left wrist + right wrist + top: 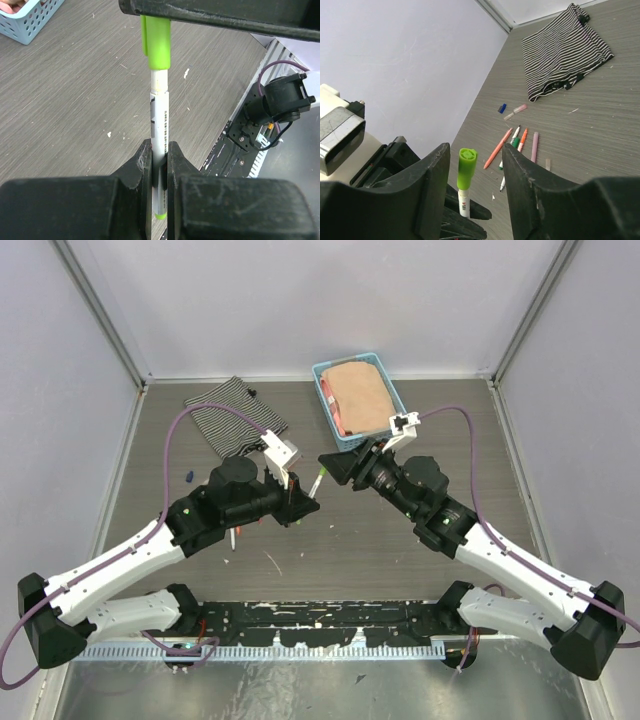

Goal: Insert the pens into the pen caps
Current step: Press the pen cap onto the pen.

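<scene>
One pen (160, 120) with green cap (156, 47) sits in left pincer (159, 152).

So the white pen (160, 125) stands upright, lime cap (156, 42) on its tip, bit of neck showing. Other pens (498, 148) (orange, pink, white) lie bunched on the table (600, 130) — blue cap (502, 108) and pink cap (520, 108) just beyond them.

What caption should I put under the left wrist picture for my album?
Left gripper clamps a white pen with a lime-green cap on its tip, above the grey table.
</scene>
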{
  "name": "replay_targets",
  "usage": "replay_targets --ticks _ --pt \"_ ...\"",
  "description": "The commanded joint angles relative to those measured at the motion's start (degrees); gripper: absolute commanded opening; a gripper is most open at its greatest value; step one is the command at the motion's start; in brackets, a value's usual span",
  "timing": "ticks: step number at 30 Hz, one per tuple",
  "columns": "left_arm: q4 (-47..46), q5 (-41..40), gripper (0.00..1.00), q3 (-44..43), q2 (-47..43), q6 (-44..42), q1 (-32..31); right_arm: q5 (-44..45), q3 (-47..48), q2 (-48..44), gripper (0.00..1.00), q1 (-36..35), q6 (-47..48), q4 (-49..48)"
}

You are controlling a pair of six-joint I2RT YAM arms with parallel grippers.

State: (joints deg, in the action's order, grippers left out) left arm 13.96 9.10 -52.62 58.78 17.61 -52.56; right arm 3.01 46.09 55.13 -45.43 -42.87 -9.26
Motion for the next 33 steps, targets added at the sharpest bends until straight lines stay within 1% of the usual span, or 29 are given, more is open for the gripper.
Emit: replay_targets --ticks 1,13,19,23,26,33 --pt "-2.71 0.89 0.0 -0.47 0.16 -0.44 -0.14 -1.6 2.02 -0.03 0.49 -0.28 -0.93 -5.32" --pt "-2.79 1.17 0.0 -0.4 0.04 -0.38 -0.09 -2.8 1.65 1.06 0.3 -0.28 -1.57 -6.72" --pt "-2.76 0.97 0.0 -0.68 0.17 -0.38 -0.12 -3.15 1.15 1.13 0.15 -0.27 -1.49 -6.75" --pt "-2.53 0.55 0.0 -0.97 0.11 -0.25 -0.11 -3.66 0.8 1.05 0.07 -0.28 -0.77 -6.25" --pt "-2.61 0.11 0.0 -1.36 0.1 -0.04 -0.12 -4.03 0.17 0.83 0.04 -0.28 -0.47 -5.8" --pt "-2.44 -0.22 0.0 -3.13 1.43 0.09 -0.09 -4.8 -1.73 0.36 0.0 -0.66 -0.95 -5.64"
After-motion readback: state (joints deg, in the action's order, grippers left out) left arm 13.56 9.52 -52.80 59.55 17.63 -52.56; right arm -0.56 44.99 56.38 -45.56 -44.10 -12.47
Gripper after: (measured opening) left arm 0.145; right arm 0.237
